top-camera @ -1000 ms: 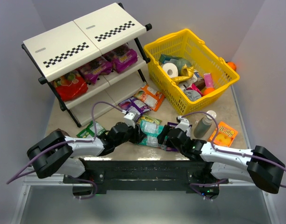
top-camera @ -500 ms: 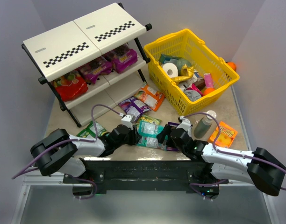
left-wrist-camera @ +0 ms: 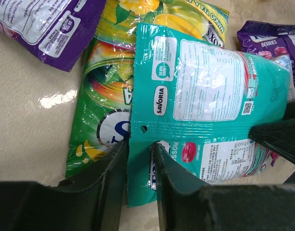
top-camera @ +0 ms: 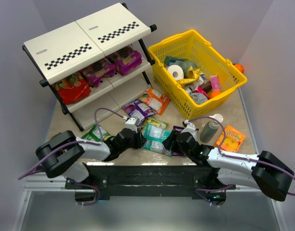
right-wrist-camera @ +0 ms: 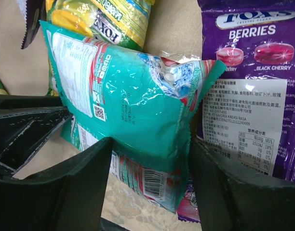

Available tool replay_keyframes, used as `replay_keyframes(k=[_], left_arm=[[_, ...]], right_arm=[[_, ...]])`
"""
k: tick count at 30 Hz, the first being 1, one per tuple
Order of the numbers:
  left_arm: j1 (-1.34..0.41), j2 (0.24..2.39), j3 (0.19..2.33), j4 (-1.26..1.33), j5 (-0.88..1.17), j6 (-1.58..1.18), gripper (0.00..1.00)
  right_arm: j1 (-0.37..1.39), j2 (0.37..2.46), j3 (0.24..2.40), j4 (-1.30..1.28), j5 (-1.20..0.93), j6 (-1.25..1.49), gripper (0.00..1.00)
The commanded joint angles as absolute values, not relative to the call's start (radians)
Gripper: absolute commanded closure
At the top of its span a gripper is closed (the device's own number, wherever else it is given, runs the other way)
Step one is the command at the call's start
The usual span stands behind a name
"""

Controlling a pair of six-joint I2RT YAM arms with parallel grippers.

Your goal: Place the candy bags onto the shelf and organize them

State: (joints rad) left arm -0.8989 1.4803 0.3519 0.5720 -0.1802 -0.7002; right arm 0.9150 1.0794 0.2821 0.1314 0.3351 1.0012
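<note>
A teal candy bag [top-camera: 157, 133] lies near the table's front edge, between my two grippers and on top of other bags. My left gripper [top-camera: 136, 137] has its jaws drawn close around that bag's left corner [left-wrist-camera: 139, 159], just under the hang hole. The right gripper [right-wrist-camera: 150, 142] stands wide, one finger on each side of the teal bag's [right-wrist-camera: 133, 101] other end. A purple berries bag [right-wrist-camera: 248, 110] lies to its right. The shelf [top-camera: 85, 38] stands at the back left with two purple bags [top-camera: 124, 58] and a red bag [top-camera: 72, 87] on its middle tier.
A yellow mesh basket [top-camera: 162, 50] full of goods stands at the back right. A grey bottle [top-camera: 210, 127] and an orange box [top-camera: 232, 138] lie right of my right gripper. Orange [top-camera: 154, 100], purple [top-camera: 138, 109] and green [top-camera: 95, 133] bags lie loose before the shelf.
My left jaws have narrowed on the teal bag's corner. The right jaws came in around the bag's end. The teal bag has shifted slightly between the grippers.
</note>
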Motion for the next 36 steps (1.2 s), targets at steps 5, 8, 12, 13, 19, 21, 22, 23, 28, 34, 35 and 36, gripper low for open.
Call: replay_keyframes(k=[5, 8, 12, 13, 19, 21, 22, 23, 28, 34, 35, 36], left_arm=[[-0.902, 1.442, 0.351, 0.416, -0.224, -0.699, 0.64], [-0.902, 1.424, 0.353, 0.408, -0.229, -0.693, 0.63], [-0.902, 1.39, 0.36, 0.374, -0.236, -0.687, 0.62], [-0.902, 1.365, 0.362, 0.364, -0.242, -0.687, 0.61], [-0.902, 1.188, 0.423, 0.189, -0.316, -0.661, 0.54], [-0.902, 1.125, 0.462, 0.105, -0.342, -0.644, 0.51], [-0.902, 1.062, 0.477, 0.072, -0.368, -0.64, 0.47], [-0.902, 1.03, 0.507, 0.011, -0.385, -0.629, 0.45], [-0.902, 0.839, 0.601, -0.162, -0.443, -0.586, 0.3], [-0.902, 0.671, 0.672, -0.302, -0.445, -0.508, 0.17], [-0.902, 0.649, 0.681, -0.319, -0.451, -0.508, 0.16], [-0.902, 0.611, 0.687, -0.324, -0.449, -0.509, 0.15]], right_arm=[[0.911, 1.046, 0.342, 0.003, 0.35, 0.999, 0.52], [0.913, 1.028, 0.344, -0.032, 0.359, 1.006, 0.61], [0.911, 0.993, 0.348, -0.058, 0.354, 1.008, 0.8], [0.911, 0.977, 0.35, -0.066, 0.353, 1.008, 0.82], [0.911, 0.911, 0.389, -0.094, 0.318, 1.006, 1.0], [0.911, 0.885, 0.409, -0.103, 0.301, 1.0, 1.0], [0.911, 0.881, 0.431, -0.104, 0.293, 0.999, 1.0], [0.911, 0.871, 0.443, -0.106, 0.284, 0.994, 1.0], [0.911, 0.87, 0.541, -0.097, 0.23, 0.974, 1.0], [0.911, 0.951, 0.679, -0.025, 0.176, 0.934, 1.0], [0.911, 0.978, 0.702, -0.015, 0.17, 0.922, 1.0], [0.911, 1.027, 0.725, -0.005, 0.161, 0.919, 1.0]])
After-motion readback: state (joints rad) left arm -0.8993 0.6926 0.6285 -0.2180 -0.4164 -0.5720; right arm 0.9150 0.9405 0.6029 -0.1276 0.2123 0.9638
